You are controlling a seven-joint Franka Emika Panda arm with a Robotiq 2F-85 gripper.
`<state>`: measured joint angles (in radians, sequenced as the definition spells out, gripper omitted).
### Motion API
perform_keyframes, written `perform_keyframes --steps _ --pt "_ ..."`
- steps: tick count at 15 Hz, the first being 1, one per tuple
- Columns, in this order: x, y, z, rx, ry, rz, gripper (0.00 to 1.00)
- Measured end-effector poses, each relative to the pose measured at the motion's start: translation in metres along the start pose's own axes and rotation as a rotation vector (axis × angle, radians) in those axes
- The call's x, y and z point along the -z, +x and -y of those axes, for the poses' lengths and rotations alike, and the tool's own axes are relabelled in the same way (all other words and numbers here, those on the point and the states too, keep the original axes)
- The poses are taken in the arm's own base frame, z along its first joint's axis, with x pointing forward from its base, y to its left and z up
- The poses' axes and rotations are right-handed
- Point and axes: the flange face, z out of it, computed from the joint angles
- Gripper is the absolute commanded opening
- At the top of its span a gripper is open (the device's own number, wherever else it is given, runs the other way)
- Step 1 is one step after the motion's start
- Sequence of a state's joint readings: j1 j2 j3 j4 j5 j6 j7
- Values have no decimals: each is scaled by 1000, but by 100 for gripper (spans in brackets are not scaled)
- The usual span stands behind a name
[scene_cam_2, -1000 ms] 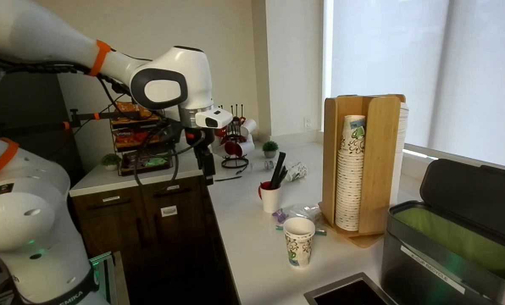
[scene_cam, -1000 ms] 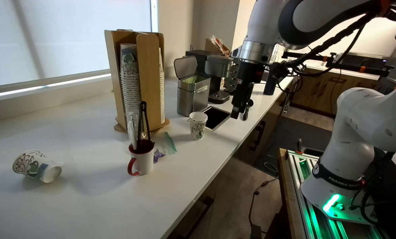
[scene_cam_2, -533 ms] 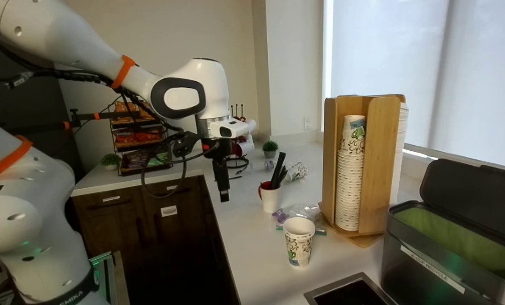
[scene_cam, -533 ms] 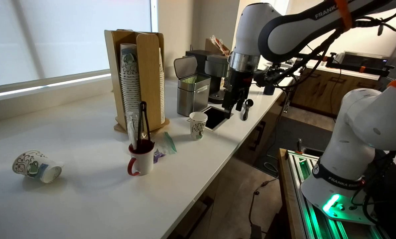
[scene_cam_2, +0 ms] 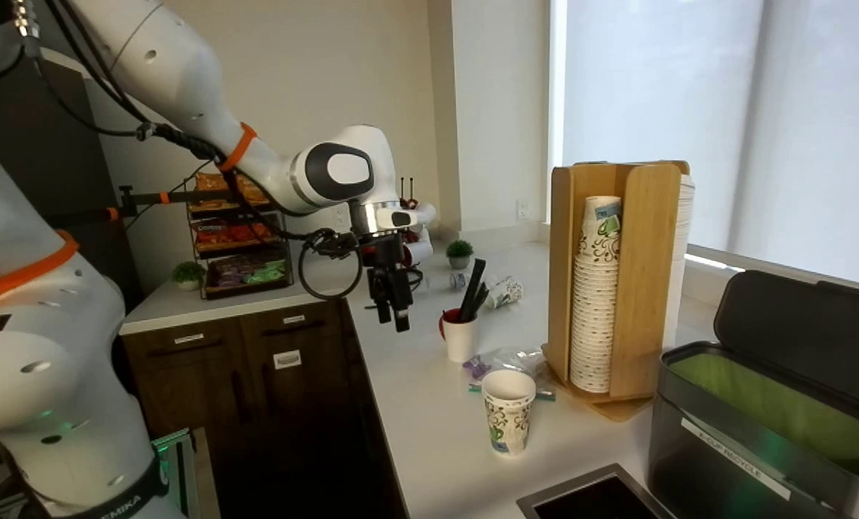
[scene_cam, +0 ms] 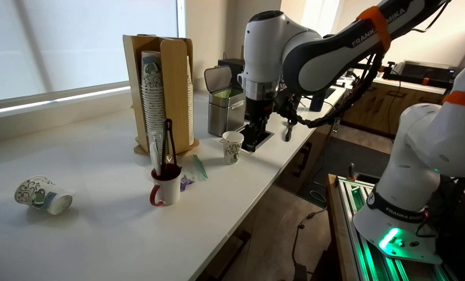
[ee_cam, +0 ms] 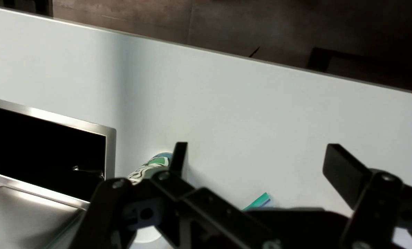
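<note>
My black gripper stands open above the white counter, with nothing between its fingers. An upright paper cup with a green and brown print is partly hidden behind one finger in the wrist view. The same paper cup stands on the counter in both exterior views; the gripper hangs higher than it and apart from it. Nearby is a white mug with a red handle, holding tongs and wrapped utensils. A second paper cup lies on its side farther along. A teal-edged plastic bag shows below the fingers.
A wooden holder with stacked cups stands near the window. Beside it is an open metal bin with a recycle label. A metal-framed black opening is set in the counter. A black scoop lies near the counter edge.
The arm has swung along the counter, bringing the gripper nearer the upright cup. The wrist has turned, so both fingers now show apart in an exterior view. Objects on the counter have not moved.
</note>
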<state>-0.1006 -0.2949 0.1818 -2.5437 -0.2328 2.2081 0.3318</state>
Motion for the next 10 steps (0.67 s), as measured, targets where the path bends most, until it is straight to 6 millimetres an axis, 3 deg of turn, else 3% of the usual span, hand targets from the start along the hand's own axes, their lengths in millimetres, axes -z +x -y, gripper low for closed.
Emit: perform_keyframes --steps 5,7,10 --pt "3 3 -5 -12 11 -19 100" --pt "1 15 -1 40 -22 -79 100" --pt "-24 43 13 157 -136 -105 100"
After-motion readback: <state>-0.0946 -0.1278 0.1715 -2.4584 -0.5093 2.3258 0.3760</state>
